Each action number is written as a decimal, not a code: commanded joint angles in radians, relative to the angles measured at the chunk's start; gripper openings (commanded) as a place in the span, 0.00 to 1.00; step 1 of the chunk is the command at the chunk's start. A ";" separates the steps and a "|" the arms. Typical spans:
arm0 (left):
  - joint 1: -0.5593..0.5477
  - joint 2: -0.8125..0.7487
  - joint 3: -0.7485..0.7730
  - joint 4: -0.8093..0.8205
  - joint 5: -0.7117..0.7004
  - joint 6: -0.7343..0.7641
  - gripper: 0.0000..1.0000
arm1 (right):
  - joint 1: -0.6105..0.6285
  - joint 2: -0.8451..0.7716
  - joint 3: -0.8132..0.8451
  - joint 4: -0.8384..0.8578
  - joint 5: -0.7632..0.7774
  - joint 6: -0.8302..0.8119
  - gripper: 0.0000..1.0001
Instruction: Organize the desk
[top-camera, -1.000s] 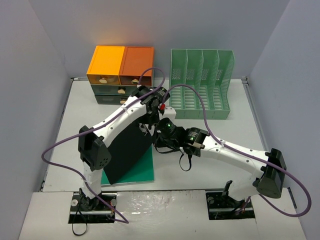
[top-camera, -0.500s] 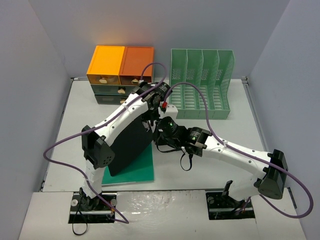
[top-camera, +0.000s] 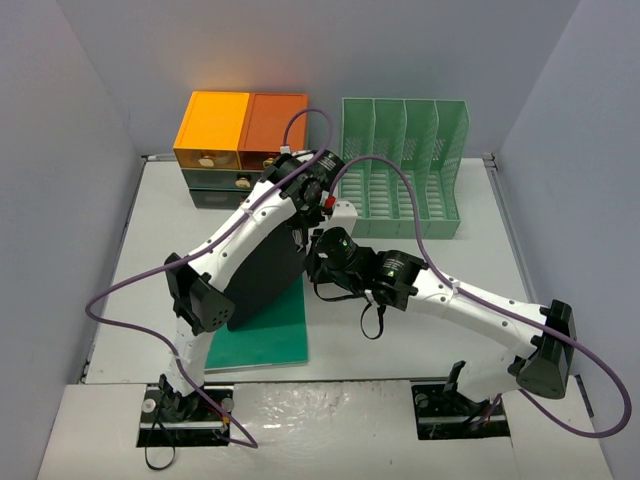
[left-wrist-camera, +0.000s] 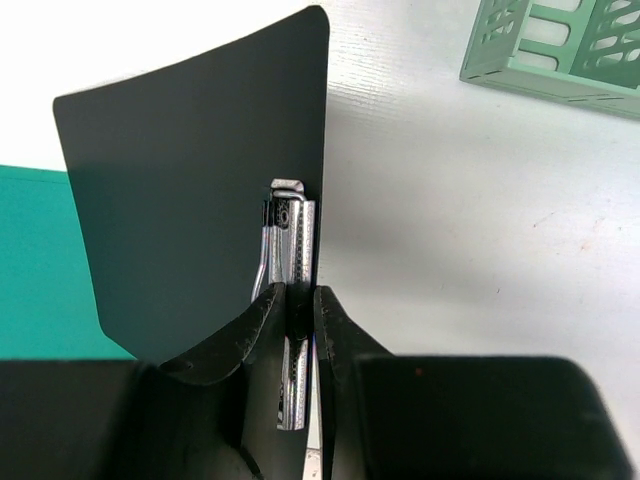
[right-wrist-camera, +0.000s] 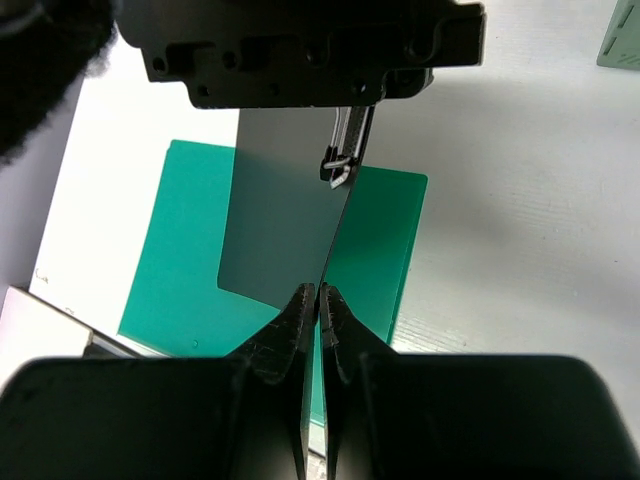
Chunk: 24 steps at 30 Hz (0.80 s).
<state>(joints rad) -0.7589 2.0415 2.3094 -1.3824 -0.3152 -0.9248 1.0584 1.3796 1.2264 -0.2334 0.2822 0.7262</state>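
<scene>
Two robot arms hold a black clipboard (top-camera: 262, 278) on edge above the desk (top-camera: 450, 330), the white tabletop that fills the middle of the overhead view between grey-lilac walls, with the arm bases at its 6 o'clock edge.

The left gripper (left-wrist-camera: 300, 292) reaches in from the 12 o'clock side of the board. Its fingers are pinched tight on the silver metal clip (left-wrist-camera: 288, 240) at the clipboard's edge, with no gap showing between them beyond the clip itself. The right gripper (right-wrist-camera: 317, 292) comes in from 3 o'clock. Its jaws are closed to a sliver on the thin edge of the same clipboard (right-wrist-camera: 285, 200), opposite the clip (right-wrist-camera: 340, 160) as its wrist camera sees it.

The clipboard (left-wrist-camera: 190, 200) stands roughly upright, slightly bowed. Beneath it a green sheet (top-camera: 270, 338) lies flat on the desk at about 7 o'clock from the table's centre, and it shows on both sides of the board in the right wrist view (right-wrist-camera: 190, 260).

At the back of the desk a green slotted file rack (top-camera: 405, 165) stands at about 1 o'clock. An orange-topped drawer unit (top-camera: 240, 130) sits at 11 o'clock, against the rear wall. The two are well apart from the clipboard, though the left arm's wrist hangs near the rack's front corner.
</scene>
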 joint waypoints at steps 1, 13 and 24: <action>-0.018 -0.030 0.033 -0.273 -0.011 -0.012 0.00 | 0.024 -0.052 0.064 0.088 -0.013 -0.029 0.00; -0.019 -0.044 0.046 -0.265 -0.041 0.009 0.00 | 0.023 -0.094 0.035 0.079 0.014 -0.016 0.00; -0.016 -0.035 0.141 -0.258 -0.051 0.044 0.00 | 0.023 -0.102 0.035 0.040 0.054 -0.014 0.00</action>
<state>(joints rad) -0.7775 2.0438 2.3869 -1.3900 -0.3303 -0.9016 1.0622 1.3210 1.2289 -0.2450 0.3249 0.7231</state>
